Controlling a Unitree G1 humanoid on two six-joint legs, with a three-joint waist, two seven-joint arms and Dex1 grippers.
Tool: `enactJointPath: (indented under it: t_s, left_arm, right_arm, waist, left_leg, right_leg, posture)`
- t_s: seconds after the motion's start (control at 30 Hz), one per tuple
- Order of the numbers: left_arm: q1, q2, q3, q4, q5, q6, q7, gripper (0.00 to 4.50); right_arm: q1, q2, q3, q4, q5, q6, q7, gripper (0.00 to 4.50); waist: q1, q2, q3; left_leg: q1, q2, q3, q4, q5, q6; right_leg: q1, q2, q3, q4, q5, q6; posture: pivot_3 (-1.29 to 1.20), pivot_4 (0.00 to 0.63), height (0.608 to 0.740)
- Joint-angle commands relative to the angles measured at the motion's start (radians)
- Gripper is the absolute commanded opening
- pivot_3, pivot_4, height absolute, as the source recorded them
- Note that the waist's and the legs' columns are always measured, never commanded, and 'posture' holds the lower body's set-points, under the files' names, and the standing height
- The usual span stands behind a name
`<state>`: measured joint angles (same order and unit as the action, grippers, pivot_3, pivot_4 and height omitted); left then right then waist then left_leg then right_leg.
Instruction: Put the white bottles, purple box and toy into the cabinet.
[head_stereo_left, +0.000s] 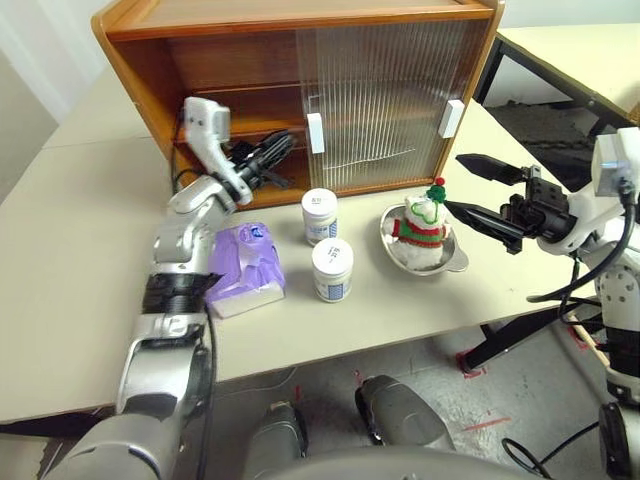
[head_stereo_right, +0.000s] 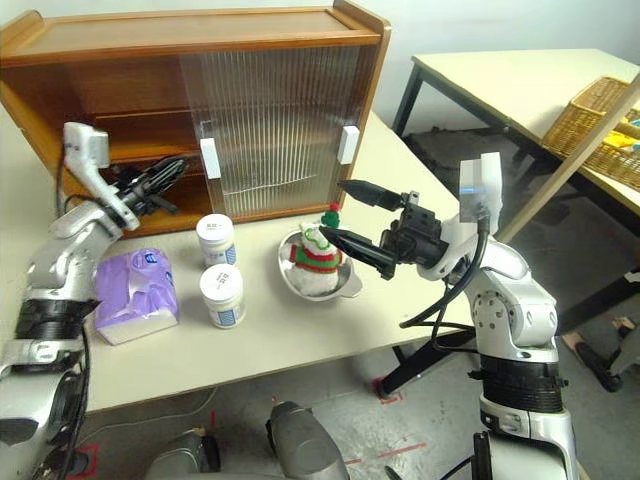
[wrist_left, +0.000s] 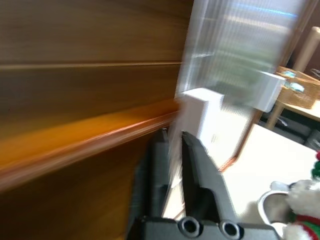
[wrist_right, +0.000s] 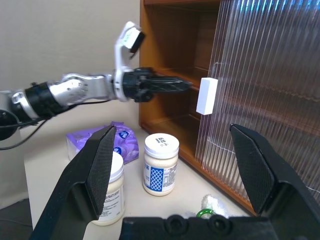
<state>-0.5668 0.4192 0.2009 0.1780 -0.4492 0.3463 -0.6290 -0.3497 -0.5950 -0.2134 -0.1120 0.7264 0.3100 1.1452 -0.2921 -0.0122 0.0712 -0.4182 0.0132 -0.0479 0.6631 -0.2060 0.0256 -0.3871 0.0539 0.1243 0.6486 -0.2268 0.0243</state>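
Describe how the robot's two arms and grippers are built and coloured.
Both arms have silver-grey metal shells with black ribbed bands at the joints and loose black cables alongside. Each wrist carries a white, boxy camera housing. The left gripper and right gripper each have two long, black, tapering fingers on black bases.

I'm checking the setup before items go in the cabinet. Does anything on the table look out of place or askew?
One oddity: the toy sits inside a shallow steel bowl, not on the table. The purple box looks crumpled on top. Both white bottles stand upright with lids on. Nothing is spilled.
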Motion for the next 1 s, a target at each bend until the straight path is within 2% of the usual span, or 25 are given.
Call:
enactJointPath:
  t_s: [0.03,0.27,0.37,0.43,0.57,0.83,0.9,1.0]
  left_arm:
    - [0.094,0.065,0.11,-0.17,-0.17,0.176,-0.029,1.93]
    - [0.287,0.243,0.364,-0.363,-0.545,0.671,0.102,4.44]
    - [0.418,0.309,0.462,-0.405,-0.619,0.824,0.169,4.48]
    - [0.486,0.332,0.481,-0.419,-0.626,0.859,0.182,4.48]
    - [0.555,0.296,0.476,-0.407,-0.642,0.921,0.242,4.48]
    - [0.474,0.157,0.463,-0.292,-0.635,0.928,0.378,4.48]
    - [0.45,0.118,0.442,-0.235,-0.621,0.92,0.394,4.48]
    - [0.436,0.091,0.388,-0.193,-0.605,0.938,0.392,4.48]
  right_arm:
    - [-0.015,0.003,0.02,0.012,-0.012,-0.011,0.015,4.5]
    - [-0.053,0.004,0.035,0.069,-0.025,-0.026,0.048,4.5]
    - [-0.065,0.013,0.045,0.089,-0.036,-0.035,0.061,4.5]
    - [-0.069,0.017,0.052,0.097,-0.043,-0.038,0.064,4.5]
    - [-0.069,0.023,0.059,0.106,-0.05,-0.04,0.071,4.5]
    - [-0.075,0.014,0.058,0.124,-0.063,-0.031,0.076,4.5]
    - [-0.063,0.011,0.055,0.111,-0.063,-0.023,0.071,4.5]
    - [-0.047,0.01,0.05,0.093,-0.063,-0.017,0.061,4.5]
  waist:
    - [0.001,0.0,0.0]
    - [0.024,0.004,-0.004]
    - [0.034,0.006,-0.005]
    - [0.04,0.007,-0.006]
    - [0.062,0.009,-0.007]
    - [0.097,0.011,-0.009]
    - [0.099,0.013,-0.01]
    - [0.099,0.014,-0.011]
  left_leg:
    - [0.0,0.0,0.0,0.0,0.0,0.0]
    - [0.001,0.006,-0.008,-0.004,0.001,-0.001]
    - [0.001,0.005,-0.009,-0.006,0.001,-0.001]
    - [0.001,0.006,-0.009,-0.007,0.0,-0.003]
    - [0.002,0.005,-0.013,-0.01,-0.007,-0.018]
    - [0.004,0.003,-0.018,-0.014,-0.006,-0.023]
    - [0.004,0.003,-0.018,-0.016,0.001,-0.014]
    - [0.004,0.001,-0.018,-0.019,0.005,-0.011]
  right_leg:
    - [0.0,0.0,0.0,0.0,0.0,0.0]
    - [-0.002,-0.009,0.002,0.0,0.001,-0.005]
    - [-0.008,-0.014,0.002,0.0,0.003,-0.011]
    - [-0.01,-0.015,0.002,0.0,0.003,-0.014]
    - [-0.012,-0.015,0.001,0.0,0.004,-0.021]
    - [-0.012,-0.015,0.0,0.001,0.006,-0.025]
    - [-0.011,-0.015,0.0,0.001,0.006,-0.026]
    - [-0.009,-0.015,0.001,0.0,0.006,-0.025]
  posture:
    - [-0.28,0.047,0.74]
    - [-0.25,0.055,0.74]
    - [-0.24,0.058,0.74]
    - [-0.23,0.06,0.74]
    - [-0.22,0.06,0.74]
    - [-0.22,0.053,0.74]
    - [-0.24,0.052,0.74]
    - [-0.26,0.054,0.74]
